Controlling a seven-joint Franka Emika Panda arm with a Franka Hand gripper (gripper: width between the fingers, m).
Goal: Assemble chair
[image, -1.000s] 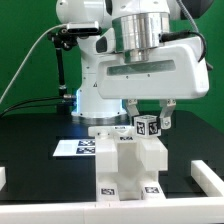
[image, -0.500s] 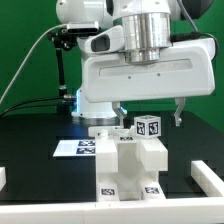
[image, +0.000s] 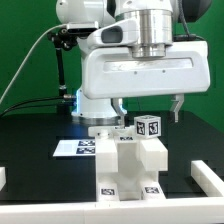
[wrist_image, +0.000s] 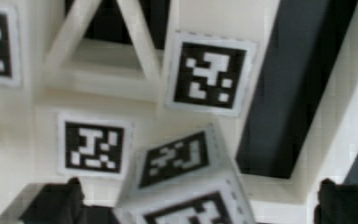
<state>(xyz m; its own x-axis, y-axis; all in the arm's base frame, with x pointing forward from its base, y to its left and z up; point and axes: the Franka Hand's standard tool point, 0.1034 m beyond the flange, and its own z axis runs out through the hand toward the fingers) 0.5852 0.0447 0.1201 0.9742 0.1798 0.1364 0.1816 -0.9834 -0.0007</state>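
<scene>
Seen from the exterior view: tool spread wide, pinching nothing, hanging just above the small tagged block that sits on the upper right of the part-built chair. Chair standing at centre of the black worktop, marker board lying flat near it at nine o'clock. Fingers apart from the block on both sides, so the step in hand judged as lining up to grip the block. Best done by lining the fingers up with the block's sides before closing on it, lest a finger clip the block and unseat it. Seen from the wrist view: tagged white faces of the chair filling the frame, dark fingertips low at either edge, well apart, nothing between them but the block's top. Seating of the block not clear from here; worth checking before moving on.
</scene>
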